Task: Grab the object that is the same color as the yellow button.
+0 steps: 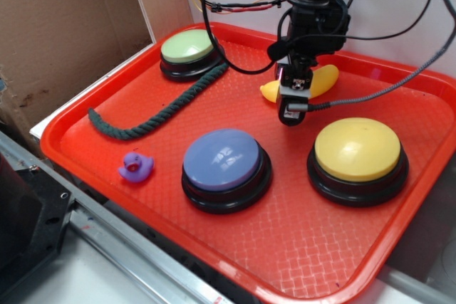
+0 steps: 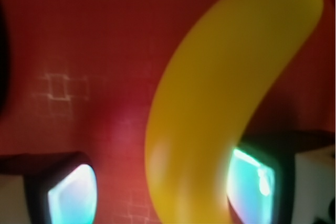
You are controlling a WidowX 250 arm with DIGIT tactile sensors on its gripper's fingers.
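The yellow toy banana (image 1: 325,79) lies on the red tray (image 1: 299,247) at the back, behind the yellow button (image 1: 358,149). My gripper (image 1: 293,105) is down over the banana's middle and hides part of it. In the wrist view the banana (image 2: 226,77) runs up from between my fingers. My gripper (image 2: 163,187) is open. The right pad (image 2: 251,179) sits against the banana's side. Between the left pad (image 2: 73,195) and the banana, a strip of red tray shows.
A blue-purple button (image 1: 222,160) stands front centre and a pale green button (image 1: 187,48) at the back left. A dark green rope (image 1: 157,115) curves from the green button toward the tray's left rim. A small purple duck (image 1: 135,167) sits front left. Cardboard stands at the left.
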